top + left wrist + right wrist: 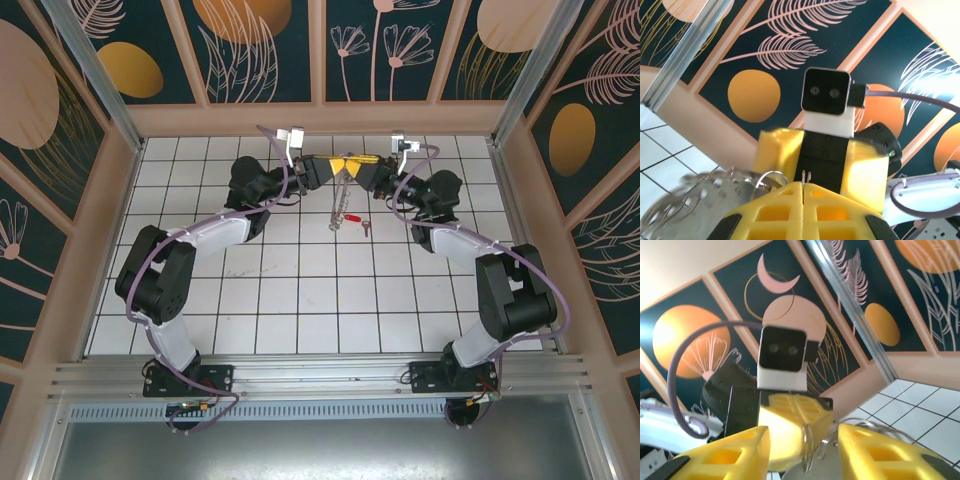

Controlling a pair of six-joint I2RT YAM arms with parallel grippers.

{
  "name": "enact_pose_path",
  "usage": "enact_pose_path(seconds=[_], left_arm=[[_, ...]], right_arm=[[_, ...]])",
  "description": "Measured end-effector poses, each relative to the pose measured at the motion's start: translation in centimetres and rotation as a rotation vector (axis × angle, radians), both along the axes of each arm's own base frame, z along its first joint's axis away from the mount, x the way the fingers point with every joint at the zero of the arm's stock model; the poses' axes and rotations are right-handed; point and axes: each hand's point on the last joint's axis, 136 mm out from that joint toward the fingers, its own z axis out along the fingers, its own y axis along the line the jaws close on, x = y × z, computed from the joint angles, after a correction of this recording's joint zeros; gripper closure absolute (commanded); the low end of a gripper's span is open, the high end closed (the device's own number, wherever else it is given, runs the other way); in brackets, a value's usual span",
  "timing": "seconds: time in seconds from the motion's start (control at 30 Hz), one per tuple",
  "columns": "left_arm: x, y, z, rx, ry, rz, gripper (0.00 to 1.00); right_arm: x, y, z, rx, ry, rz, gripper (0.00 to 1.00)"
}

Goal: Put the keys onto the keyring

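Left hand [804, 189] on thin silvery keyring [344, 200]

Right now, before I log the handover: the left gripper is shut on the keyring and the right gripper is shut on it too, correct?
Not quite. The left gripper is shut on the keyring, but the right gripper is open, not shut. The right wrist view shows its yellow fingers standing apart, with the ring's thin wire in the gap between them.

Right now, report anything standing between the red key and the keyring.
Nothing visible does. The keyring hangs from the shut left claw, and the red key sits right by its lower end, over white tiles; whether they touch is unclear.
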Motion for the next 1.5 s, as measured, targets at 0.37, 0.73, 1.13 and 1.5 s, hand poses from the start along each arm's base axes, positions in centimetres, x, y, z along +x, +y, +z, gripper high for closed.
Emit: enact_pose_path(seconds=[0.37,0.73,1.13,1.5], left_arm=[[0.0,0.1,-0.1,0.201,-0.167,0.060,1.00],[-1.2,0.3,2.6,0.274,-0.349,0.045,1.00],[-2.1,0.1,4.5,0.271,-0.403,-0.011,1.00],[-2.2,-0.2,4.5,0.266,-0.396,-0.036,1.00]], right_arm=[[1.3,-4.6,1.0,0.017,0.063,-0.122,0.46],[-0.5,-3.2,0.1,-0.056,0.023,-0.017,0.53],[-2.3,-0.2,0.1,-0.119,-0.050,0.072,0.57],[-2.8,-0.3,1.5,-0.114,-0.081,0.068,0.57]])
